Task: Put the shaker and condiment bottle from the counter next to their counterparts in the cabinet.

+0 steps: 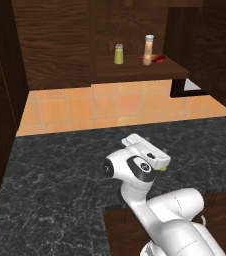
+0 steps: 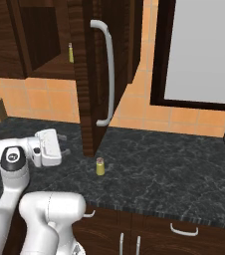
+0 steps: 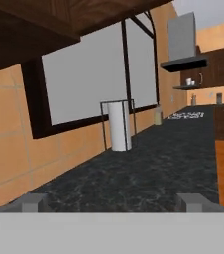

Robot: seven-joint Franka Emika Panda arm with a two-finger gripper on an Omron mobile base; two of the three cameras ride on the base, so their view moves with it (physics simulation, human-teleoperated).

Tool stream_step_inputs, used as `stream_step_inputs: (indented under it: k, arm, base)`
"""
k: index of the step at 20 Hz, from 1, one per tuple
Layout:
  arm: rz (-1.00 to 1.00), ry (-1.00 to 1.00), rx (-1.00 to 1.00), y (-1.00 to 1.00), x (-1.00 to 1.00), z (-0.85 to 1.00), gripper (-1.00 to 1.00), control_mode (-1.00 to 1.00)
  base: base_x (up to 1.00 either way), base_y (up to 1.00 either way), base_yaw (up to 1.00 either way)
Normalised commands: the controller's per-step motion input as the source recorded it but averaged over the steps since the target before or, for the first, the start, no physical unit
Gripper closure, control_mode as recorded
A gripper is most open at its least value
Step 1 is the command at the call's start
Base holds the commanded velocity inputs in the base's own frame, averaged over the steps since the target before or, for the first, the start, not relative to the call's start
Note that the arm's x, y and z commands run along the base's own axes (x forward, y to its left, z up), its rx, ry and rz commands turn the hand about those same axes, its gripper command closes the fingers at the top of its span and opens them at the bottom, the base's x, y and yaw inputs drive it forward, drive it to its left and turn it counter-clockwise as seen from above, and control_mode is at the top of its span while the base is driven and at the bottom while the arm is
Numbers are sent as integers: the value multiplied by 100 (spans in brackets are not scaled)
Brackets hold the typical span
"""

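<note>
The cabinet point(image 1: 55, 45) is standing open above the counter point(image 1: 50, 175), its shelf carrying a yellow-green shaker point(image 1: 118, 54), the peach condiment bottle point(image 1: 148, 50) just to that one's right, and a red item point(image 1: 159, 58) lying right beside the peach one. The gripper point(image 2: 64, 145) is hanging low over the counter with fingers spread wide, gripping nothing. A second shaker point(image 2: 100, 166) is sitting upright on the counter near the foot of the open cabinet door point(image 2: 92, 79), a little apart from the gripper.
</note>
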Motion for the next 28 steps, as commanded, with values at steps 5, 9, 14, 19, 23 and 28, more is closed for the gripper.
stream_step_inputs:
  k: [5,9,14,19,23,28]
  arm:
    - [-5,2,5,-24,0,-38,-100,-100]
    - [-5,1,6,-28,0,-37,-100,-100]
    - [-5,2,6,-26,0,-37,-100,-100]
    - [-5,2,4,-22,0,-42,-100,-100]
    - [-6,1,5,-21,0,-33,-100,-100]
    - [-7,1,2,-18,0,-21,-100,-100]
  base:
    - [0,0,0]
    - [0,0,0]
    - [0,0,0]
    - [0,0,0]
    - [0,0,0]
    - [0,0,0]
